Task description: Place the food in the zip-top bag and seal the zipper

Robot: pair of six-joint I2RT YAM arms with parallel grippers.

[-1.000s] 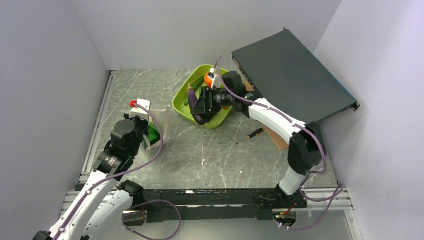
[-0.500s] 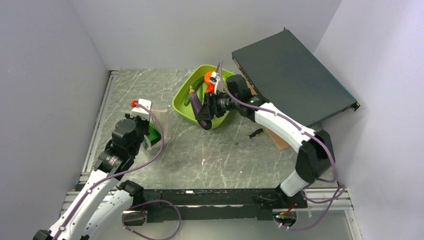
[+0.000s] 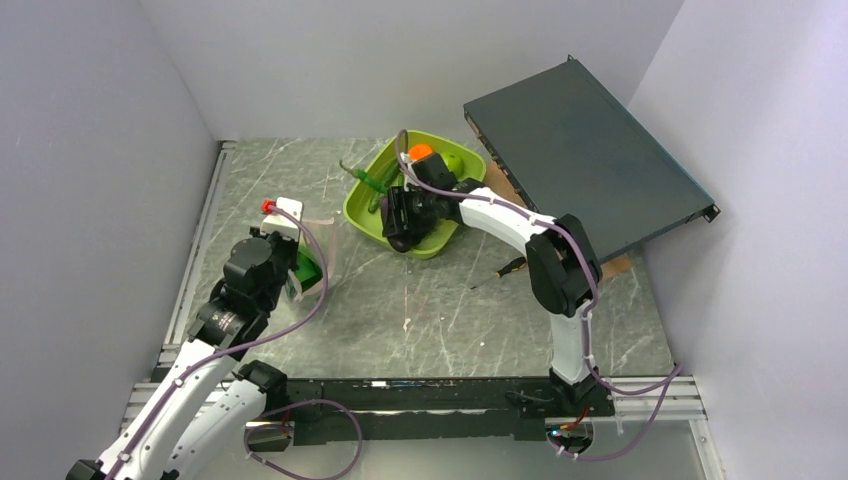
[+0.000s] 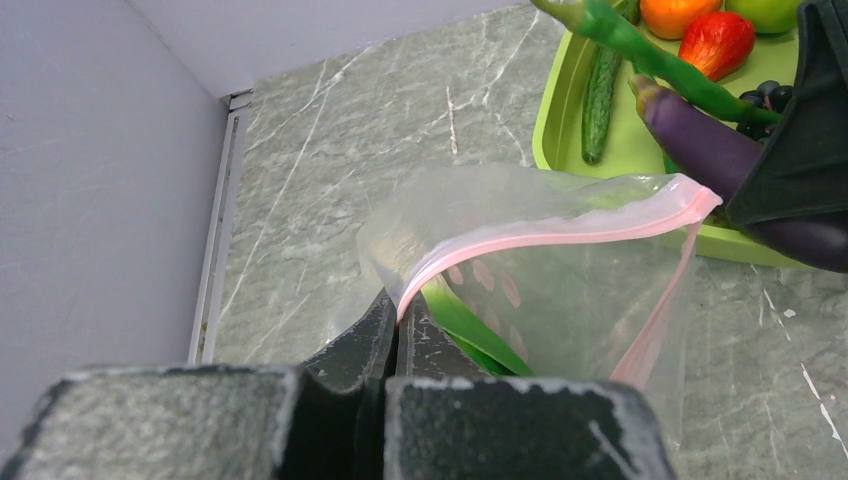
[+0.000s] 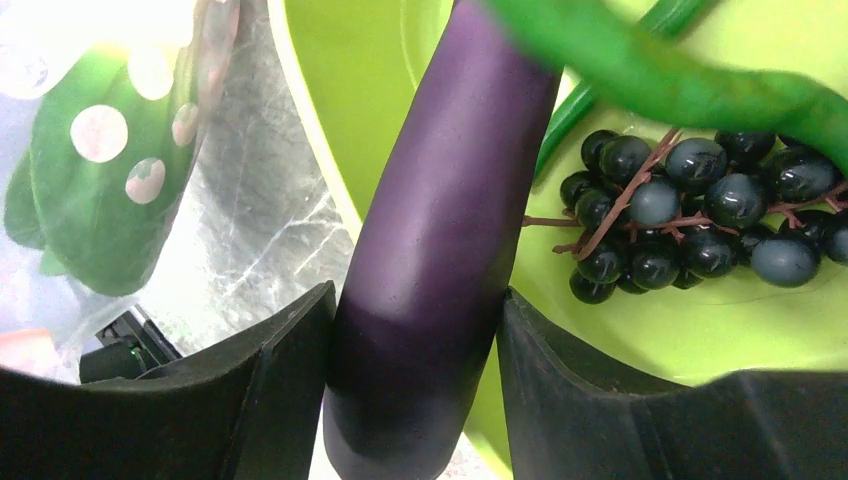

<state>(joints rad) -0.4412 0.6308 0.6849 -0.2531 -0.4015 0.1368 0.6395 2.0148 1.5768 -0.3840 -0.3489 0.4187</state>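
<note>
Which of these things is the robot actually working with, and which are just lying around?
Part of the job: zip-top bag, pink zipper, eggplant, grapes, cucumber, red pepper, orange.
Just lying about: screwdriver, dark flat case, lime-green tray.

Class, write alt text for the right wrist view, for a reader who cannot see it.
The right gripper clamps a purple eggplant over the edge of the lime-green tray. At right, dark grapes lie in it; the clear zip-top bag shows at left.
</note>
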